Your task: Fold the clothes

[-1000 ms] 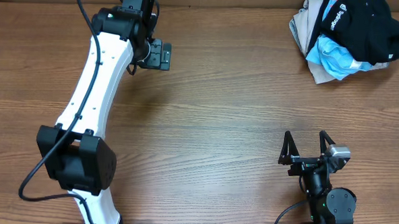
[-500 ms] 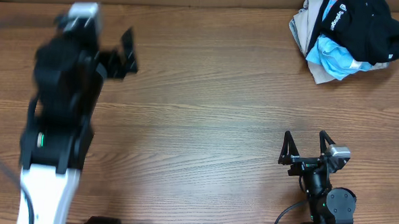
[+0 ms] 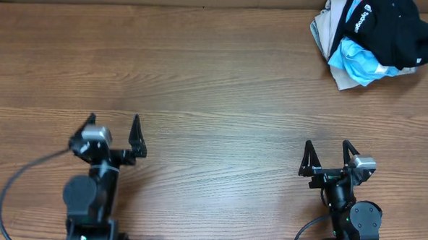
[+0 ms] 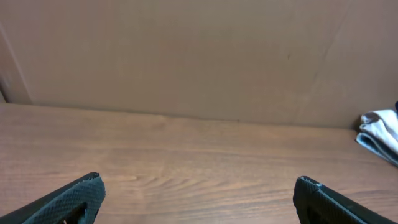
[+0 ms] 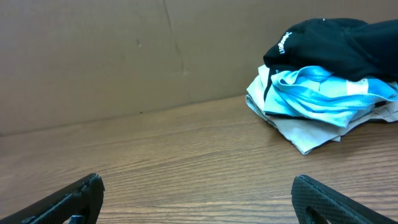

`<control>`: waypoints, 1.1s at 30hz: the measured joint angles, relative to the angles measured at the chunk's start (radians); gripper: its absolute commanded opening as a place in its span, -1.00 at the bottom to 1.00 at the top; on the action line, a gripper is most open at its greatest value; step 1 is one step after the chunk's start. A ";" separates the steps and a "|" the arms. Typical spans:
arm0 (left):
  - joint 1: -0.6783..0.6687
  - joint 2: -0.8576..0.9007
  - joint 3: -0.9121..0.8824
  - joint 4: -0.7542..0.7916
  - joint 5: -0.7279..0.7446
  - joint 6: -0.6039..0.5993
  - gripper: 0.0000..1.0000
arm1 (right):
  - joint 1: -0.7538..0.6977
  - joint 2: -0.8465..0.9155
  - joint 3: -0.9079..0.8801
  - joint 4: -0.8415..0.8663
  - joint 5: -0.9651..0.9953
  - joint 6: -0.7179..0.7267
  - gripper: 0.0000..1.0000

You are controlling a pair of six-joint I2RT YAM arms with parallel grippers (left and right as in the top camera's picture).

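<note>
Black clothes [image 3: 392, 26], one piece, atop two garments [image 3: 358, 60]; left claw [image 3: 113, 123], right claw [image 3: 328, 147] both released.

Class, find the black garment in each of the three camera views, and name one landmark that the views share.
Overhead: the black garment is at the top right, topping the pile.
Left wrist: not clearly in view; only pale fabric shows at the right edge.
Right wrist: the black garment is at the upper right, over the light-blue garment.
Shared landmark: the wooden table.
</note>
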 measured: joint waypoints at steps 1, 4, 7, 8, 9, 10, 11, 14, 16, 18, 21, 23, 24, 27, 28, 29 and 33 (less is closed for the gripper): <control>0.000 -0.027 -0.032 0.005 0.000 0.000 1.00 | 0.000 0.000 0.000 0.000 0.000 0.000 1.00; 0.000 -0.116 -0.118 0.012 0.000 0.000 1.00 | 0.000 0.000 0.000 0.000 0.000 0.000 1.00; 0.000 -0.193 -0.168 0.010 0.000 0.000 1.00 | 0.000 0.000 0.000 0.000 0.000 0.000 1.00; 0.000 -0.220 -0.176 -0.010 0.000 0.000 1.00 | 0.000 0.000 0.000 0.000 0.000 0.000 1.00; 0.000 -0.249 -0.181 -0.040 0.000 0.001 0.99 | 0.000 0.000 0.000 0.000 0.000 0.000 1.00; 0.000 -0.274 -0.185 -0.068 0.000 0.004 1.00 | 0.000 0.000 0.000 0.000 0.000 0.000 1.00; 0.000 -0.297 -0.186 -0.097 -0.001 0.009 1.00 | 0.000 0.000 0.000 0.000 0.000 0.000 1.00; 0.000 -0.359 -0.190 -0.222 -0.002 0.020 1.00 | 0.000 0.000 0.000 0.000 0.000 0.000 1.00; 0.000 -0.388 -0.195 -0.262 -0.008 0.023 1.00 | 0.000 0.000 0.000 -0.001 0.000 0.000 1.00; 0.000 -0.400 -0.194 -0.263 -0.010 0.023 0.99 | 0.000 0.000 0.000 -0.001 0.000 0.000 1.00; 0.000 -0.402 -0.195 -0.263 -0.010 0.023 1.00 | 0.000 0.000 0.000 0.000 0.000 0.000 1.00; 0.000 -0.402 -0.194 -0.263 -0.010 0.023 1.00 | 0.000 0.000 0.000 0.000 0.000 0.000 1.00; 0.000 -0.402 -0.194 -0.263 -0.010 0.023 0.99 | 0.000 0.000 0.000 0.000 0.000 0.000 1.00; 0.000 -0.402 -0.194 -0.263 -0.010 0.023 1.00 | 0.000 0.000 0.000 0.000 0.000 0.000 1.00; 0.000 -0.402 -0.194 -0.263 -0.010 0.023 1.00 | 0.000 0.000 0.000 0.000 0.000 0.000 1.00; 0.000 -0.402 -0.194 -0.263 -0.010 0.023 1.00 | 0.000 0.000 0.000 0.000 0.000 0.000 1.00; 0.000 -0.402 -0.194 -0.263 -0.010 0.023 1.00 | 0.000 0.000 0.000 0.000 0.000 0.000 1.00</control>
